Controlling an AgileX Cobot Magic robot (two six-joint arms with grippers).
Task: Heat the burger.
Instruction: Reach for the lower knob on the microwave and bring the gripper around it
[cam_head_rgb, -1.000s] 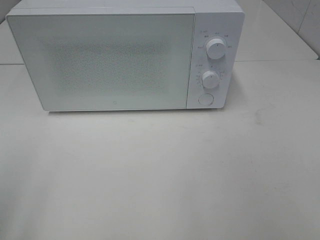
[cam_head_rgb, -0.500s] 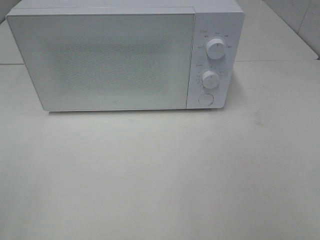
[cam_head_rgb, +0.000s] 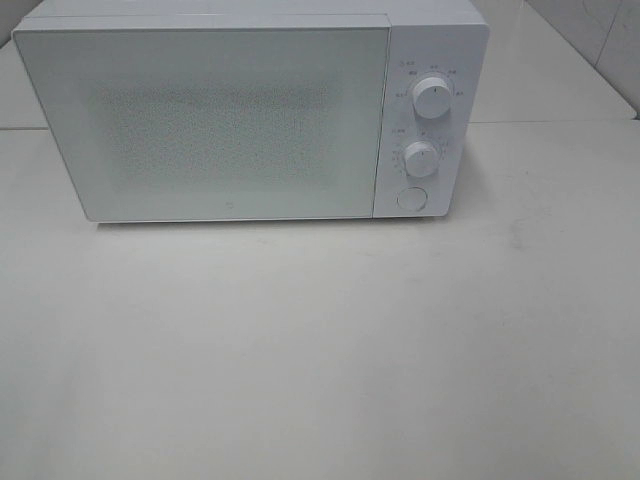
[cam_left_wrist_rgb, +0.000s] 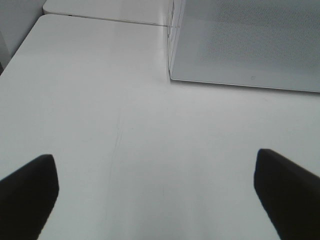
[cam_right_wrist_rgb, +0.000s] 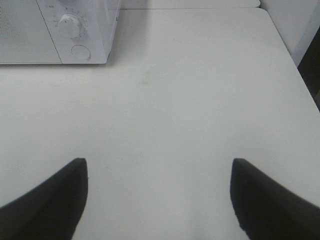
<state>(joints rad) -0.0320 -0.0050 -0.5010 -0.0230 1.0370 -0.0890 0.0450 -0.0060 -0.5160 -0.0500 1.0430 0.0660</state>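
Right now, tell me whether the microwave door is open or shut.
Shut. The microwave door sits flush beside the control panel, with no gap showing along its edges in the high view.

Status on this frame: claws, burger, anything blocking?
Left claw open, empty, over white tabletop. Right claw open, empty. Burger not in view. Boxy white microwave door shut.

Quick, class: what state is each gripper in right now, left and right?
Left gripper: open, holding nothing.
Right gripper: open, holding nothing.
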